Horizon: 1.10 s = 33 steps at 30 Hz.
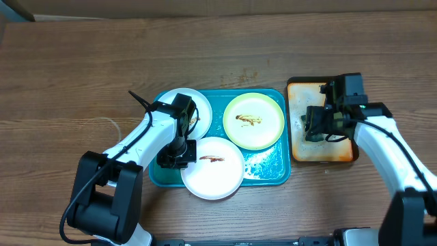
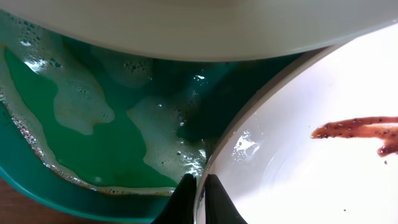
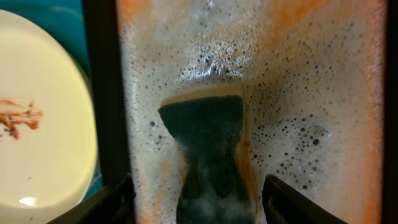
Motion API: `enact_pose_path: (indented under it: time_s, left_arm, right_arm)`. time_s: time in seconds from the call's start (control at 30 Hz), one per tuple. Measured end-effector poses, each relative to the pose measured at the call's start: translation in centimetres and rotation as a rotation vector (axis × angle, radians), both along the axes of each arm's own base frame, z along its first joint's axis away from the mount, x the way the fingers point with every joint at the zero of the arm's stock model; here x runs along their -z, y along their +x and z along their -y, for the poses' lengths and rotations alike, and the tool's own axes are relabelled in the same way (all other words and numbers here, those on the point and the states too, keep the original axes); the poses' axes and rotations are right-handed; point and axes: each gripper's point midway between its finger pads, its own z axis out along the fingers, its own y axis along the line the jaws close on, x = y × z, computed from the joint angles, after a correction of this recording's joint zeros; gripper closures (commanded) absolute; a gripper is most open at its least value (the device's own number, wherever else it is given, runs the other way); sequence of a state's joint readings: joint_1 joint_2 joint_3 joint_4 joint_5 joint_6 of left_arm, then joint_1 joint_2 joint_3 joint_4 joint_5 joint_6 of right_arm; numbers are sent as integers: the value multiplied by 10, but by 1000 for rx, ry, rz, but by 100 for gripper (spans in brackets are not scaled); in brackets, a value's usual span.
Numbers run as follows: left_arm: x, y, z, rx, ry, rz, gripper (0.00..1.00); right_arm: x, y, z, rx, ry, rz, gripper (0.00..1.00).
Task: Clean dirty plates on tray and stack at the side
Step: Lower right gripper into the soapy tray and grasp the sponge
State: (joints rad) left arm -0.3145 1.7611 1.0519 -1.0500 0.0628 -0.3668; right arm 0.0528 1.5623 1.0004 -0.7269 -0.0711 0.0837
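The wooden table [image 1: 205, 55] fills the overhead view. At its lower centre sits the teal tray [image 1: 268, 165], with foamy water pooled on its floor. In the left wrist view the same suds spread over the green bottom [image 2: 93, 143].

To the right of it, just beside its edge, lies the smaller orange tray [image 1: 300, 147], dark-rimmed and covered in soap bubbles.

Three plates lie on the teal tray. The yellow-green plate [image 1: 254, 121] is in the upper right part, with a brown smear at its centre. The rear white plate [image 1: 199, 108] is in the upper left corner, partly hidden by the left arm. The front white plate [image 1: 213, 171] is at the lower middle. It overhangs the tray's near rim and carries a thin brown streak [image 2: 360, 129].

A dark blue-green sponge [image 3: 208, 143] with a yellow edge lies in the foam on the orange tray.

The left gripper [image 1: 179, 158] is at the left edge of the front white plate. Its fingers [image 2: 185, 198] are pinched tight on that plate's rim.

The right gripper [image 1: 315, 126] hangs over the orange tray. Its fingers [image 3: 121, 198] stand apart on either side of the sponge, with a gap on each side, not touching it.
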Motion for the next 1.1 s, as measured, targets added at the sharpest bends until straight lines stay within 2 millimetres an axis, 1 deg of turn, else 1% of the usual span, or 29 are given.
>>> enact_pose_path:
  time_s: [0.07,0.13,0.27,0.3,0.37,0.4,0.43,0.5,0.57,0.6,0.63,0.7,0.83,0.9,1.0,1.1]
  left_arm:
    - [0,0,0,0,0,0,93]
    - [0,0,0,0,1,0,92]
    - [0,1,-1,1,7,7,91]
    - [0,2,-2,2,12,9,91]
    - [0,2,-2,3,13,11,91]
    - [0,2,-2,3,13,12,91]
    - [0,2,-2,3,13,12,91]
    - [0,3,-2,3,13,12,90]
    - [0,3,-2,3,14,12,90]
    - [1,3,-2,3,14,13,91]
    - [1,3,-2,3,15,13,91]
    - [1,3,-3,3,16,13,96]
    - [0,3,-2,5,11,11,96]
    - [0,4,-2,5,10,15,96]
    - [0,5,-1,5,9,20,96]
    - [1,7,0,4,2,29,96]
  right_arm:
    - [12,0,2,2,-14,-29,34]
    - [21,-1,4,5,-26,-54,41]
    - [38,-4,6,6,-39,-105,52]
    - [43,-6,6,4,-41,-123,57]
    - [48,-7,6,4,-43,-139,66]
    - [51,-8,7,3,-44,-147,74]
    - [53,-9,6,8,-42,-155,79]
    - [54,-8,6,10,-41,-155,84]
    - [54,-8,6,18,-40,-155,94]
    - [54,-8,6,25,-38,-156,96]
    - [54,-8,6,33,-36,-157,96]
    - [54,-9,7,42,-34,-164,96]
    - [52,-15,7,71,-31,-194,96]
    - [48,-17,7,82,-31,-211,96]
    - [34,-14,7,88,-29,-207,96]
    - [4,-2,6,94,-20,-144,96]
